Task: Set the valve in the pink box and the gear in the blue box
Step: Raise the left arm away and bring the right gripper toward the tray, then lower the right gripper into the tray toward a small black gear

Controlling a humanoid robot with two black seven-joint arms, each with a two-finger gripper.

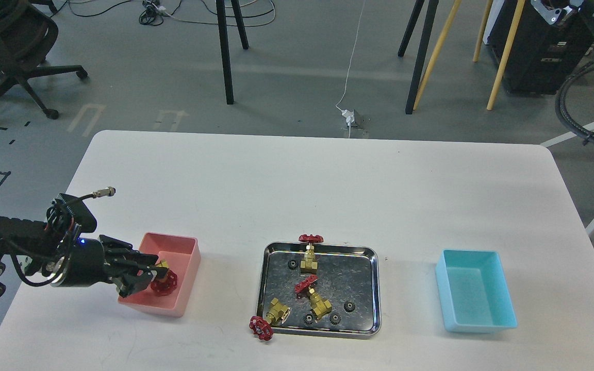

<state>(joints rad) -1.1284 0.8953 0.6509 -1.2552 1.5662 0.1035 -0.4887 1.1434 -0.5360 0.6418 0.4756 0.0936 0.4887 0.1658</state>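
My left gripper reaches in from the left over the near left part of the pink box. It is opening to let go of a brass valve with a red handwheel, low inside the box. Three more valves are at the steel tray: one at the back, one in the middle, and one hanging over the front left rim. Several black gears lie in the tray, such as one gear. The blue box stands empty at the right. My right gripper is out of view.
The white table carries the boxes and tray along its front half. Beyond its far edge are stand legs, an office chair and cables on the floor.
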